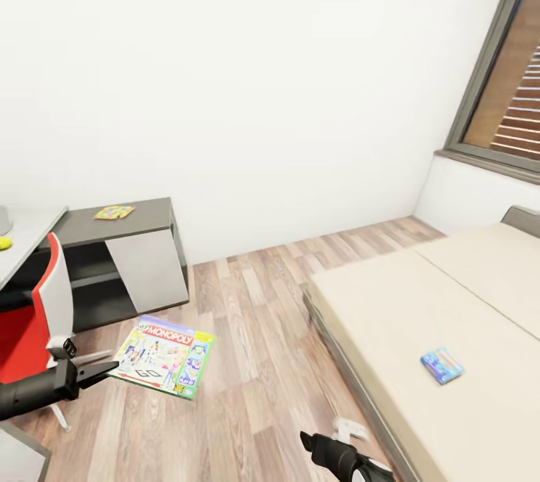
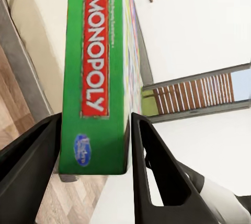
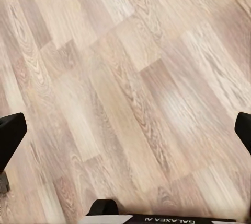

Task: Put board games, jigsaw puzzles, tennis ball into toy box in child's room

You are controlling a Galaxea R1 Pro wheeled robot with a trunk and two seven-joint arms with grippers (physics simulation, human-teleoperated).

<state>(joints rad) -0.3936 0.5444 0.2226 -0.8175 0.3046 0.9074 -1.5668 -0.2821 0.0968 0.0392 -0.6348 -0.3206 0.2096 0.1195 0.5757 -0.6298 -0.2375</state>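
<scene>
My left gripper [image 1: 101,371] is shut on the edge of a green Monopoly board game [image 1: 165,355], holding it roughly flat above the wooden floor. In the left wrist view the box [image 2: 97,72] sits clamped between both black fingers [image 2: 151,151]. A small blue board game [image 1: 442,364] lies on the beige bed [image 1: 420,317] at the right. A yellow tennis ball [image 1: 4,243] rests on the light desk [image 1: 30,231] at the far left. A colourful flat puzzle [image 1: 114,211] lies on the dark shelf unit [image 1: 142,216]. My right gripper [image 3: 125,130] is open over bare floor.
A red and white chair [image 1: 34,321] stands close beside my left arm. The dark shelf unit stands against the white wall. A window [image 1: 506,92] is at the upper right. My right arm [image 1: 341,456] hangs low near the bed's corner. Wooden floor [image 1: 255,332] lies between desk and bed.
</scene>
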